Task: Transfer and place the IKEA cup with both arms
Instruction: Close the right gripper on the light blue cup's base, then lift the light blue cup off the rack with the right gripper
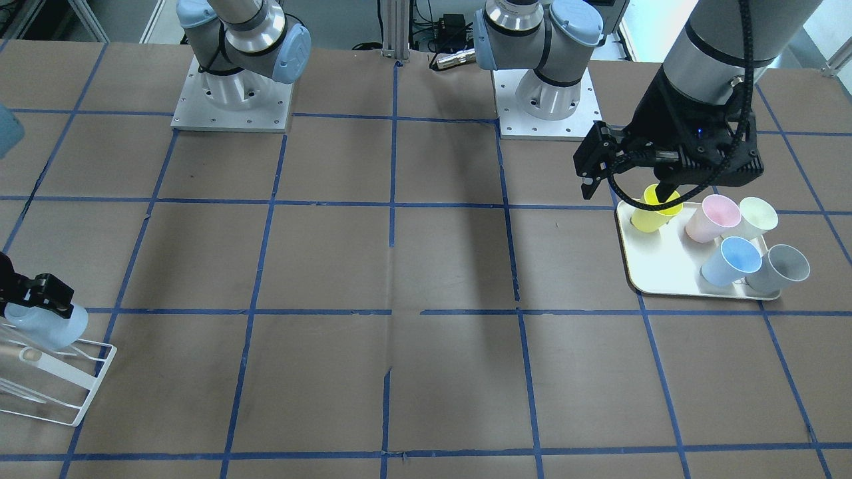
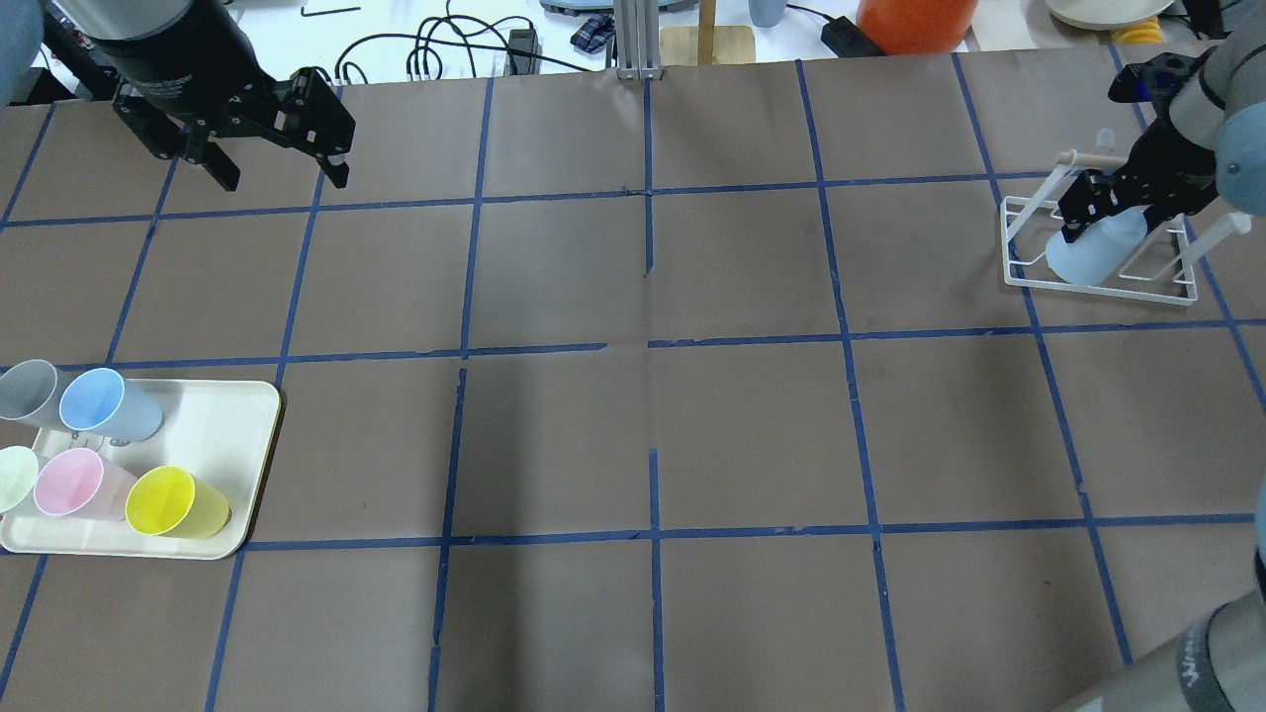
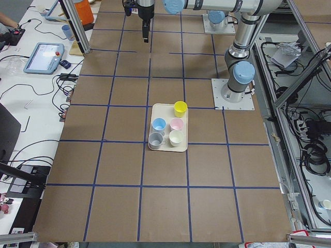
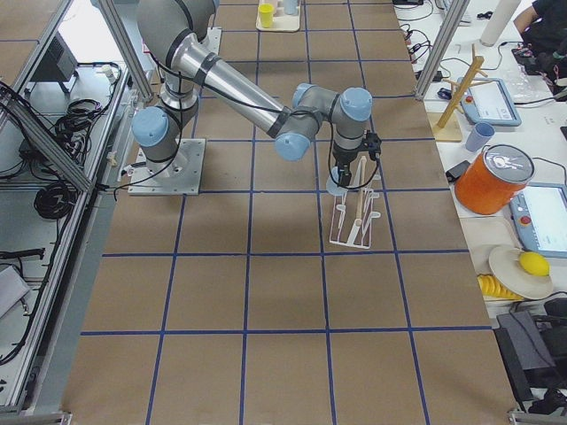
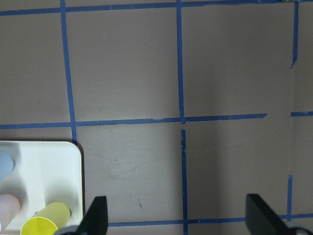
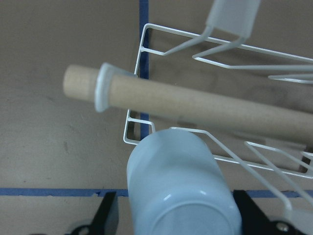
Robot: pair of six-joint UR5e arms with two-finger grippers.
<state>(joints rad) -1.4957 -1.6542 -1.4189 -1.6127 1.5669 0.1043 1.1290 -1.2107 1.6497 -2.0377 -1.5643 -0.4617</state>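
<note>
Grip noted: my right hand (image 2: 1096,205) is closing on the IKEA cup (image 2: 1092,253), one finger (image 6: 105,216) on each side of its pale blue wall. The cup is tilted, not upright, and sits over the near end of the white wire rack (image 2: 1020,205) at the table's (image 2: 653,435) far right. A wooden dowel (image 6: 205,106) runs across the rack just beyond the cup. Whether the cup rests on a rack wire, I cannot tell.

My left hand (image 2: 284,178) hangs above the table with its fingers (image 5: 97,216) spread wide and nothing between them. It touches nothing.

Below and beside that hand, a cream tray (image 2: 237,415) lies flat at the table's left edge. It carries five cups: a yellow cup (image 2: 174,501) at the corner nearest the table's middle, a pink cup (image 2: 72,484) just beside it, a pale green cup (image 2: 14,476), a second blue cup (image 2: 109,405) and a grey cup (image 2: 28,389). All five stand close together.
</note>
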